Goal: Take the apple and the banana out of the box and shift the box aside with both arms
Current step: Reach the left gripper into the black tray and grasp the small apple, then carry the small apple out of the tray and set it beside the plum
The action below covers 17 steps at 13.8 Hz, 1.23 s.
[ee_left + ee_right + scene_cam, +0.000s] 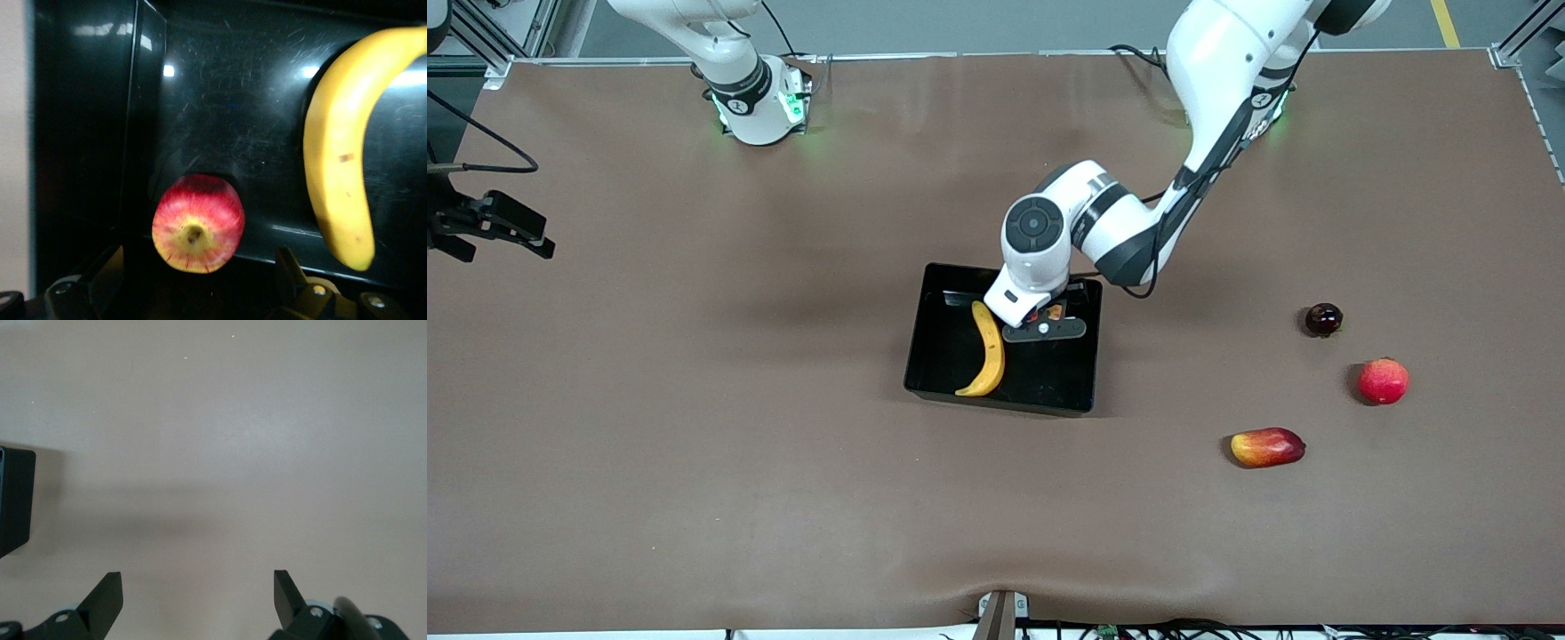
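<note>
The black box (1049, 372) stands in the middle of the table. The yellow banana (990, 351) lies in it, toward the right arm's end. The small red apple with yellowish patches (1053, 312) lies in it too, mostly hidden under my left hand. In the left wrist view the apple (198, 223) rests on the box floor (220, 113) beside the banana (340, 180). My left gripper (1042, 325) is low over the box, open, its fingers (285, 261) wide on either side of the apple and apart from it. My right gripper (532, 236) waits open and empty over the table's edge at the right arm's end (197, 577).
Three more fruits lie toward the left arm's end: a dark red round one (1323, 319), a plain red round one (1383, 380) and an oblong red-and-yellow one (1267, 446). A dark block (15, 500) shows at the rim of the right wrist view.
</note>
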Motion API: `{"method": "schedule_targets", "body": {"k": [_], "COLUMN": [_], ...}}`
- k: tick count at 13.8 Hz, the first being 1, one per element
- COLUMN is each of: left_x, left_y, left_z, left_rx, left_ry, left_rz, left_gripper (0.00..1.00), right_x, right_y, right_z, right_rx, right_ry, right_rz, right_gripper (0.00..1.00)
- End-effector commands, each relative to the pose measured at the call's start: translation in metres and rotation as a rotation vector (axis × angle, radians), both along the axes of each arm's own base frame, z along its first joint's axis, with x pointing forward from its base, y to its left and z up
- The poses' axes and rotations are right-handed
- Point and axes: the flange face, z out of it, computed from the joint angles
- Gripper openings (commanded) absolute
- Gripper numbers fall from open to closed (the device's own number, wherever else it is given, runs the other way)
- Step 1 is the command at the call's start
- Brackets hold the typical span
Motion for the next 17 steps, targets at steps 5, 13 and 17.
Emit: {"method": "schedule_targets", "body": {"k": [5,13,17], "left_x": [-0.001,0.036,0.075], "left_y": [-0.002,0.022,0.100], "left_z": [-0.029,0.094,0.163], "left_rx": [0.022,-0.041,-0.034], "left_ry": [0.005,-0.127,-0.154], "left_rz": [-0.007,0.058,0.068], "left_gripper": [0.56,0.00,0.00], "right_x": [0.005,0.008,0.011], "right_y": [-0.001,0.003,0.013], "right_z": [0.001,-0.006,-0.010], "right_rx": [-0.021,-0.021,-0.020], "right_ry": [0.004,0.018,0.024], "right_rz": [0.009,0.013,0.024], "right_gripper": [1.00,1.00,1.00]}}
